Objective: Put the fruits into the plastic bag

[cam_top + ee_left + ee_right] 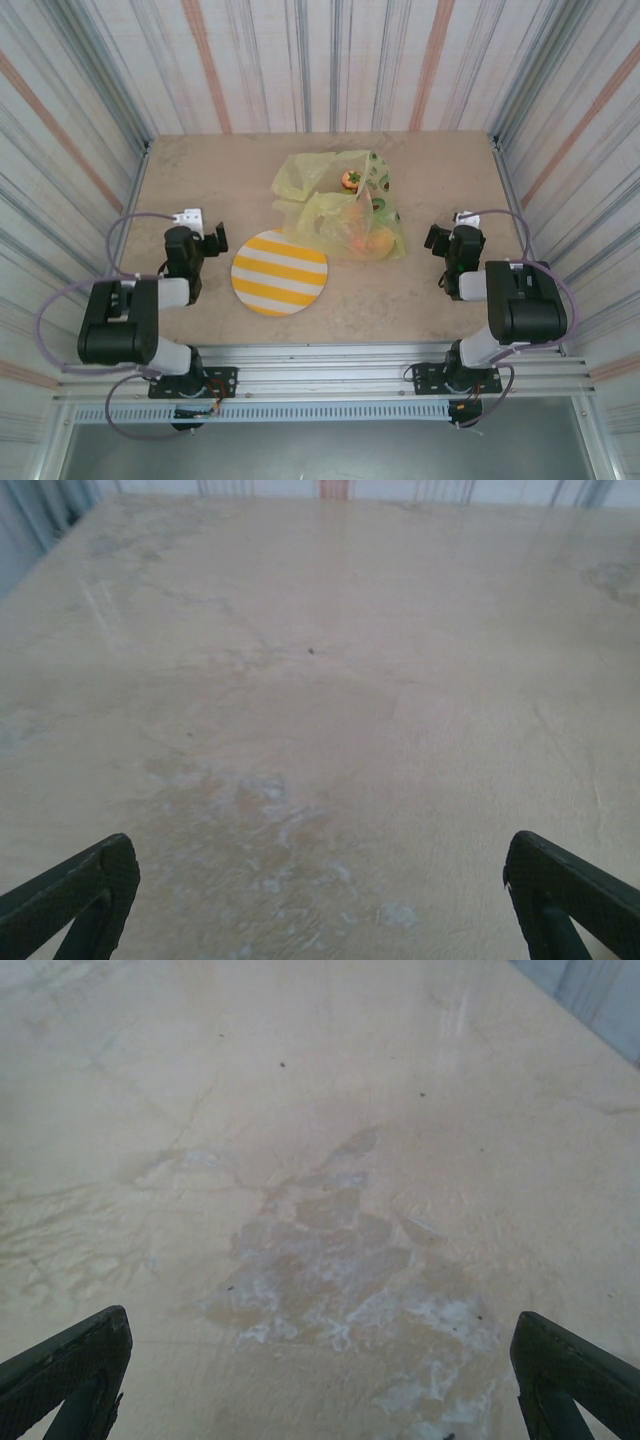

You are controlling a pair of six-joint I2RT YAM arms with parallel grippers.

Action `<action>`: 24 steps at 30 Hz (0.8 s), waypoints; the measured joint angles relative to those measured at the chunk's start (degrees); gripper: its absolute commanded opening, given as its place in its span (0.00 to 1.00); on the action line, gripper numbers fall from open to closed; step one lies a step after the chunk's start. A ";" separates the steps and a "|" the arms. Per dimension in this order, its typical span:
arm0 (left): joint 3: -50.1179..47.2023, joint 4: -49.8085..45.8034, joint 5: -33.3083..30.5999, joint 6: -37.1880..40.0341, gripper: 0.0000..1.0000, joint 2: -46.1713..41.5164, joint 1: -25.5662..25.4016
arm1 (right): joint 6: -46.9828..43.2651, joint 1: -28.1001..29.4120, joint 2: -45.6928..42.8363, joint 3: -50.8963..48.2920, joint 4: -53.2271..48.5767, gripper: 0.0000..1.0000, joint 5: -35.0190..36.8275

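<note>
The plastic bag [318, 178], thin, yellow and crinkled, lies at the middle back of the table. The fruits sit inside it: an orange one [352, 181] near the bag's mouth, a green one [381, 205] beside it, and orange ones [366, 241] showing through the film lower down. My left gripper [200, 232] is moving left of the plate, open and holding nothing. My right gripper [452, 234] is moving right of the bag, also open. In the wrist views both the left gripper [320, 880] and the right gripper [320, 1360] have bare tabletop between widely spread fingers.
A round yellow-and-white striped plate [279, 272] lies bare just in front and left of the bag. Corrugated walls close in the table [430, 290] on three sides. Worn pale patches mark the table surface [330, 1280].
</note>
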 measured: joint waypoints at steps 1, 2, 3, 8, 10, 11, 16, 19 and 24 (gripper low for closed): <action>0.31 -0.74 0.66 0.22 0.99 1.22 0.00 | -0.09 0.00 0.00 0.22 0.00 0.99 -0.33; 0.42 -1.38 1.31 0.55 0.99 1.88 -0.02 | -0.13 0.00 0.00 0.48 0.20 0.99 -0.70; 0.46 -1.27 1.73 1.01 0.99 2.23 -0.13 | -0.15 0.00 0.00 0.66 0.50 0.99 -1.09; 1.86 -1.40 3.17 2.03 0.98 2.25 -0.50 | -0.24 0.00 0.00 1.05 0.87 0.99 -1.55; 2.05 -1.33 3.32 2.16 0.99 2.25 -0.50 | -0.39 0.02 0.00 1.05 0.87 0.99 -1.55; 2.05 -1.38 3.37 2.21 0.98 2.25 -0.48 | -0.39 0.07 0.00 1.05 0.87 0.99 -1.55; 2.05 -1.40 3.43 2.43 0.99 2.25 -0.50 | -0.44 0.07 0.00 1.05 0.87 0.99 -1.55; 2.05 -1.40 3.06 2.75 0.99 2.25 -1.14 | -0.57 0.07 0.00 1.05 0.87 0.99 -1.55; 2.05 -1.40 2.69 3.28 0.99 2.25 -2.29 | -0.59 0.07 0.00 1.05 0.87 0.99 -1.55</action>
